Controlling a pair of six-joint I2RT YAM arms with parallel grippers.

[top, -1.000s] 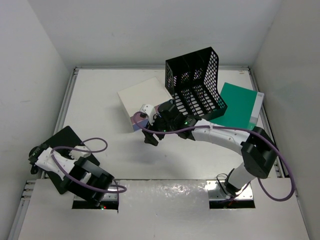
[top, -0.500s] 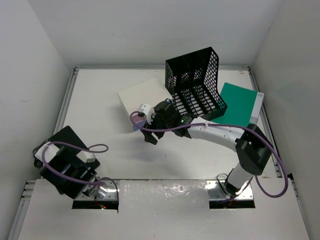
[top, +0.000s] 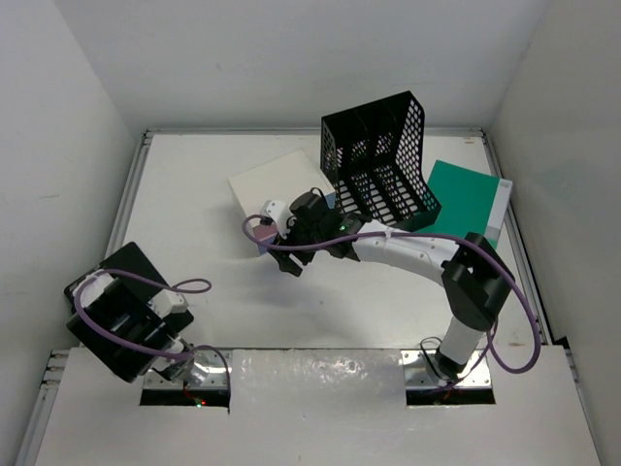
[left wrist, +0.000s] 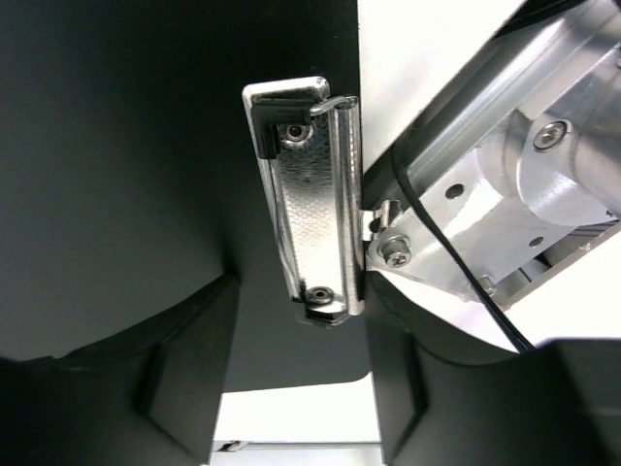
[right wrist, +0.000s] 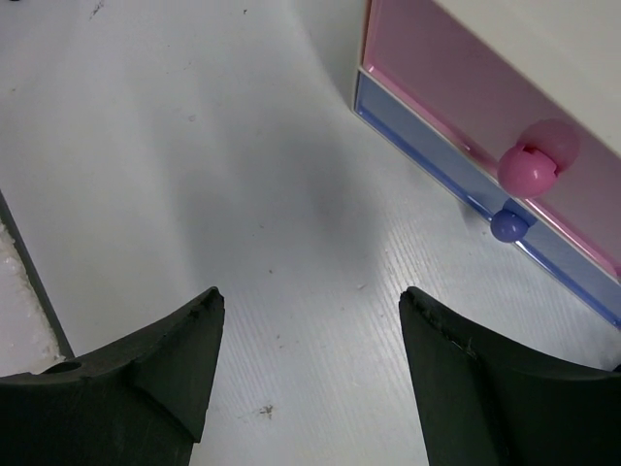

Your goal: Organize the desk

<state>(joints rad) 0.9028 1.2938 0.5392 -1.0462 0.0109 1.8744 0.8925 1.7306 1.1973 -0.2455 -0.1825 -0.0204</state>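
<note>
Built on both the right arm (top: 408, 254) and the left arm (top: 116, 325) from white tubular links joined by chunky black housings, draped with looping purple cables (top: 531, 325), and tipped at the right claw (right wrist: 309, 296) and the left claw (left wrist: 299, 291) with matte-black wedge-shaped fingers (right wrist: 146, 374), blunt and slightly rounded at the ends.

No readable writing on the desk (top: 194, 194)

No word, brand, number or sign can be made out in any view: the metal clip (left wrist: 309, 194) ahead of the left gripper (left wrist: 301, 388), in line with the gap between its jaws, is bare patterned steel. The pink drawer (right wrist: 446, 87) and blue drawer (right wrist: 427, 141), ahead and to the right of the right gripper (right wrist: 310, 359) jaws, are plain.
</note>
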